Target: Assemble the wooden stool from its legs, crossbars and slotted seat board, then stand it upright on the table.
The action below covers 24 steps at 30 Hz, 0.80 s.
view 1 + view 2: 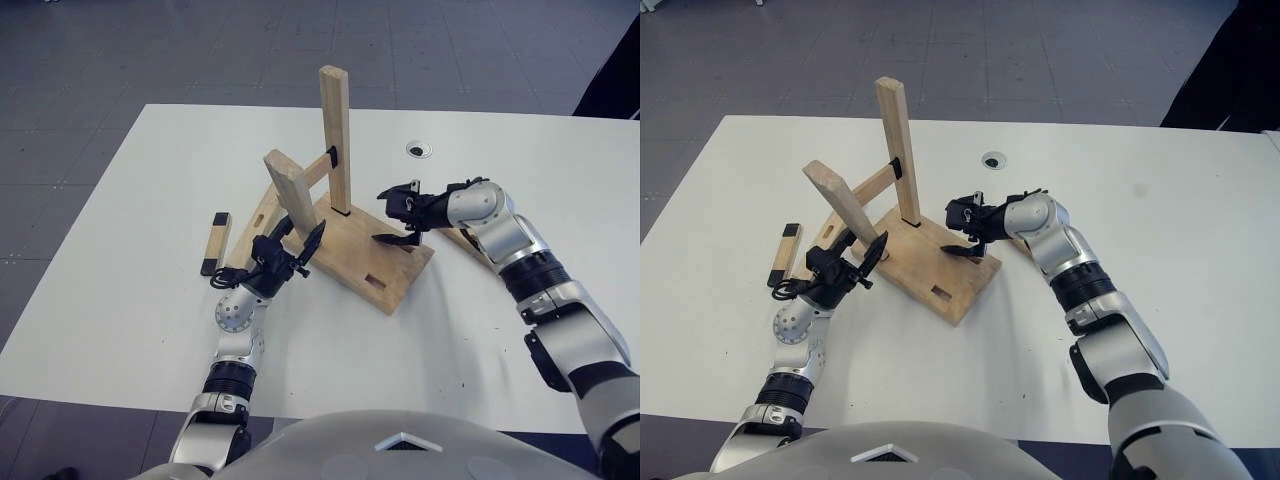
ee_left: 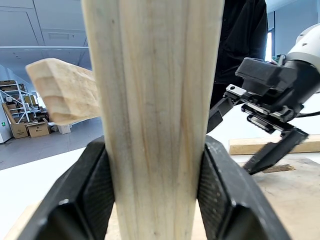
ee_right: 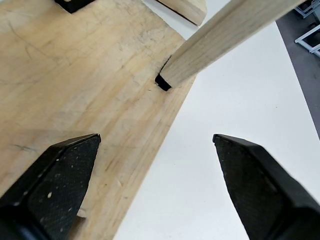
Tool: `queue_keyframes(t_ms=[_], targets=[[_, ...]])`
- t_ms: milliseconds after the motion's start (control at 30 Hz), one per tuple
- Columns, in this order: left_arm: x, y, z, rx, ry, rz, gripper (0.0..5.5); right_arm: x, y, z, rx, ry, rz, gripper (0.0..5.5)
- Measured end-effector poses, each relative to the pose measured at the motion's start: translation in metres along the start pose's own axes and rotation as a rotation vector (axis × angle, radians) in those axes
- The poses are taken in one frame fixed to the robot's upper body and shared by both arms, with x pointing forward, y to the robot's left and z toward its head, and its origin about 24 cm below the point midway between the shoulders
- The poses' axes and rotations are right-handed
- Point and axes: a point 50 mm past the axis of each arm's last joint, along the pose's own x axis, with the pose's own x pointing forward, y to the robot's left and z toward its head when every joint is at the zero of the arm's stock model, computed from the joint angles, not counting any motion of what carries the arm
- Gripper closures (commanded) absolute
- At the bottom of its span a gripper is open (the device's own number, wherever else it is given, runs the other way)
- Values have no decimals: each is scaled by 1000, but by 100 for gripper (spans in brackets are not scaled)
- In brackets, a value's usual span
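Observation:
The slotted seat board (image 1: 385, 275) lies tilted on the white table (image 1: 520, 160). One leg (image 1: 336, 140) stands upright in a slot near the board's far edge. A second leg (image 1: 292, 190) leans to the left, not joined to the short crossbar (image 1: 316, 170) on the first. My left gripper (image 1: 295, 246) is shut on the leaning leg (image 2: 155, 100) near its lower end. My right gripper (image 1: 392, 218) is open, its fingers straddling the board's right edge (image 3: 75, 75) and holding nothing. In the right wrist view, a leg's foot (image 3: 200, 55) sits in a slot.
A short wooden piece with a black end (image 1: 214, 243) lies left of the board. Another wooden piece (image 1: 460, 238) lies behind my right gripper. More wood (image 1: 262, 215) pokes out beneath the leaning leg. A round cable hole (image 1: 419, 150) is at the far side.

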Motion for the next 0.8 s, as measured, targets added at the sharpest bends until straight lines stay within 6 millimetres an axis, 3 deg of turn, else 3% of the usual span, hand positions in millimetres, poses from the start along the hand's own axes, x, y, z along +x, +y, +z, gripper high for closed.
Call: queue_keyframes(t_ms=[300, 800], targets=[[-6, -3, 0, -141, -14, 79, 346, -10, 0, -11, -38, 3, -1, 133], [-9, -4, -2, -131, -8, 92, 346, -27, 11, -18, -13, 34, -27, 133]])
